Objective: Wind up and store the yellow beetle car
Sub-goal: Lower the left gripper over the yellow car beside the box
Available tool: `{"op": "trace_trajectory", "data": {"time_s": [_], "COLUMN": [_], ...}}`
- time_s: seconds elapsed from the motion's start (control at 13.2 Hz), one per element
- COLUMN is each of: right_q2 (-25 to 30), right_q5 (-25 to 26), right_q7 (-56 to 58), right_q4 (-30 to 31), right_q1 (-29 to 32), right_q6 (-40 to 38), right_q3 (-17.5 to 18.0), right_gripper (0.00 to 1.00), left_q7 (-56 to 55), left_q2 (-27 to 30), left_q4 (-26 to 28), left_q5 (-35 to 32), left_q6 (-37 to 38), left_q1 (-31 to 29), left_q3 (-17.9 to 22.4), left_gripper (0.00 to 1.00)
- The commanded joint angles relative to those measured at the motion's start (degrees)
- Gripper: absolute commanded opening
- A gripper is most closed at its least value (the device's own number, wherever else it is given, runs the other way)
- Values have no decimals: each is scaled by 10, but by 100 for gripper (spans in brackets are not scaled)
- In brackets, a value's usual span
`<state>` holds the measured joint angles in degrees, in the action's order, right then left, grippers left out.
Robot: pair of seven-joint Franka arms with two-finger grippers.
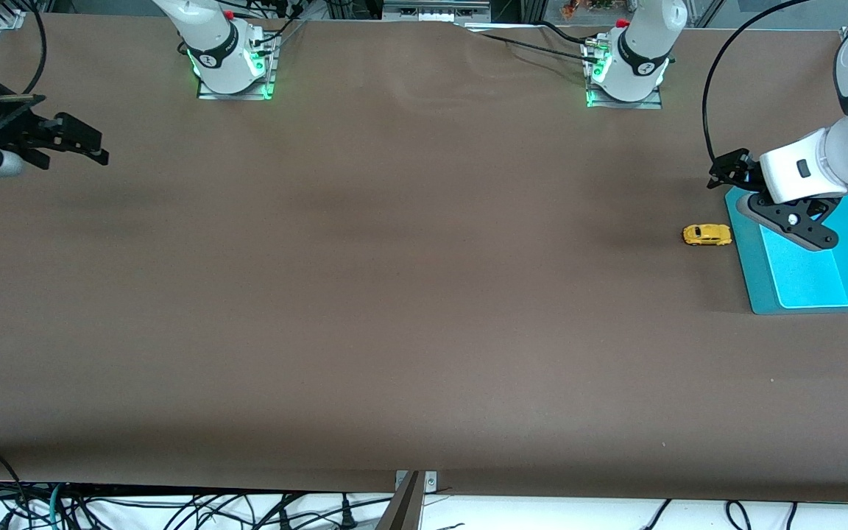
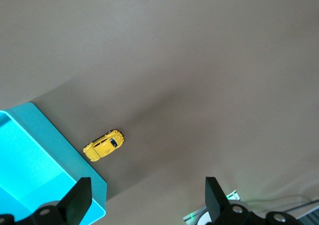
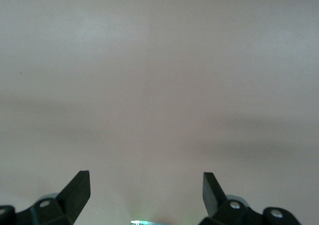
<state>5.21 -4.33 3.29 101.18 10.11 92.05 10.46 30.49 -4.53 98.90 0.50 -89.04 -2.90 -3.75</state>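
The yellow beetle car (image 1: pixel 707 235) stands on the brown table, close beside the teal tray (image 1: pixel 746 250), on the tray's side toward the right arm's end. In the left wrist view the car (image 2: pixel 103 145) lies next to the tray's wall (image 2: pixel 65 145). My left gripper (image 1: pixel 770 210) is open and empty, in the air over the tray's edge and apart from the car; its own view shows it (image 2: pixel 148 195) with the jaws wide. My right gripper (image 1: pixel 89 147) is open and empty, waiting at the right arm's end of the table, and its own view shows it (image 3: pixel 146 185) over bare table.
The tray holds nothing that I can see. The two arm bases (image 1: pixel 232 62) (image 1: pixel 626 70) stand along the table's edge farthest from the front camera. Cables hang below the table's near edge.
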Motion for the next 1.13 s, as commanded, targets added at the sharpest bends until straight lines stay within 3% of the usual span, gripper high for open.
{"op": "trace_trajectory", "data": {"time_s": [0.0,0.3,0.53,0.83,1.06], "right_q2": [3,1,1,-4,-5], "right_q5": [-3,0,11,31,32], "right_q7": [-14,-8,-7,-9,-8], "right_q4": [3,-2,-3,-11,-11], "right_q1": [-4,-4,-4,-4,-4], "right_q6": [7,2,2,5,6], "right_q3": [4,4,4,4,4], "right_gripper": [100,100,100,100,100], "left_q7": [86,228,340,482,560], "left_q2": [3,4,4,2,-42], "left_q4": [30,96,175,300,335], "left_q5": [2,2,2,3,5], "left_q6": [-9,-74,-153,-326,-415], "left_q1": [-26,-48,-87,-148,-190], "left_q3": [-1,-1,-1,-2,-3], "left_gripper": [100,100,100,100,100]}}
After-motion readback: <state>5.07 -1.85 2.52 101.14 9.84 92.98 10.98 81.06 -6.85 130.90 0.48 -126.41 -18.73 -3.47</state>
